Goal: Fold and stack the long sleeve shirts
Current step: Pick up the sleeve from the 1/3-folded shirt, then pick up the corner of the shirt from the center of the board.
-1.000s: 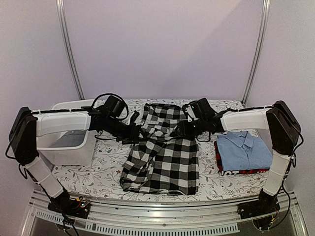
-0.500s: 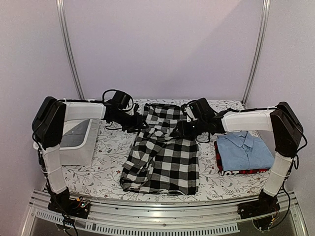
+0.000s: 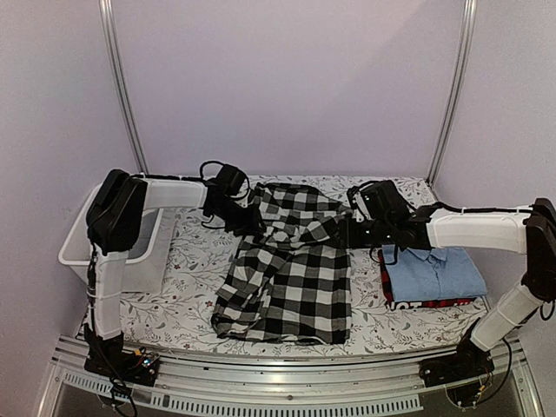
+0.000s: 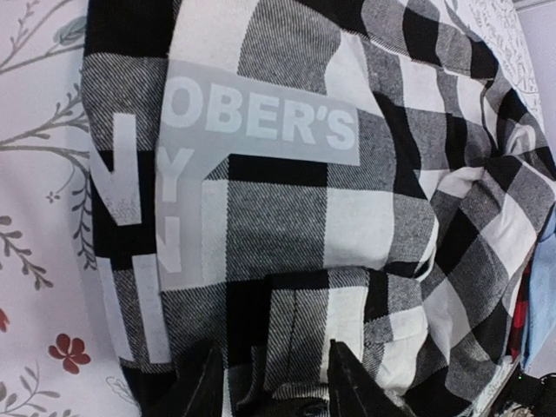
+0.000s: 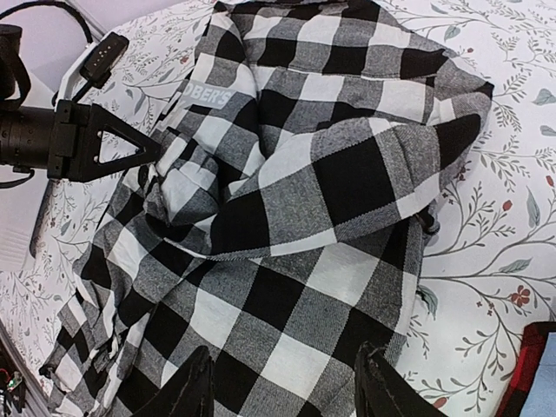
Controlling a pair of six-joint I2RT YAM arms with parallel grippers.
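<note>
L gripper (image 4: 271, 382) & R gripper (image 5: 282, 382) open over checked shirt (image 3: 291, 269)

Under my left gripper (image 4: 269, 382) the checked shirt (image 4: 347, 217) is soft, matt woven cloth with smooth printed lettering (image 4: 261, 117); the floral table cover (image 5: 512, 217) looks smooth and matt.

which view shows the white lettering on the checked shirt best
The left wrist view: the lettering is large in the frame, and "OBER'S" reads clearly on its band across the checked shirt. The right wrist view shows it only as a tiny, angled strip. From the top external view it cannot be made out.
</note>
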